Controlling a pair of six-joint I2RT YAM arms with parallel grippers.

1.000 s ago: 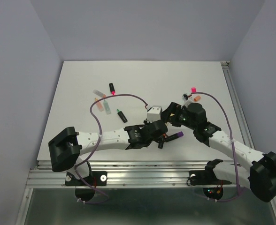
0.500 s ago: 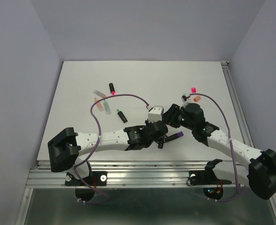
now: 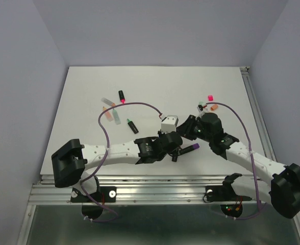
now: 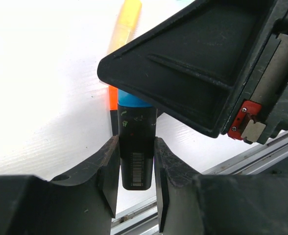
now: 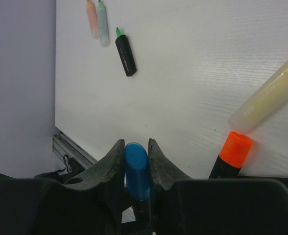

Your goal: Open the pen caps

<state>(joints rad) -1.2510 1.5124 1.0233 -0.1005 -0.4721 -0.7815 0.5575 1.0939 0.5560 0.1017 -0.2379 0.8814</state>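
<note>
In the left wrist view my left gripper (image 4: 136,143) is shut on a black pen barrel (image 4: 135,161) whose blue pen cap (image 4: 131,102) points away. The right gripper's dark body (image 4: 198,73) covers the cap's far end. From the right wrist, my right gripper (image 5: 134,147) is shut on that blue cap (image 5: 136,171), both pads pressed against it. Seen from above, the two grippers meet over the table, left gripper (image 3: 176,147), right gripper (image 3: 186,132). Loose pink cap (image 3: 210,97) and orange cap (image 3: 214,107) lie at the right.
An orange-capped black pen (image 5: 234,152) and a pale yellow barrel (image 5: 271,93) lie beside the held pen. A purple-capped pen (image 3: 193,147) lies by the grippers. Uncapped black pens (image 3: 132,125) (image 3: 122,95) and pale barrels (image 3: 110,113) lie at the left. The metal rail (image 3: 160,181) runs along the near edge.
The right gripper has gone from open to shut on the blue cap. The left gripper kept its hold on the barrel; both arms barely shifted.
</note>
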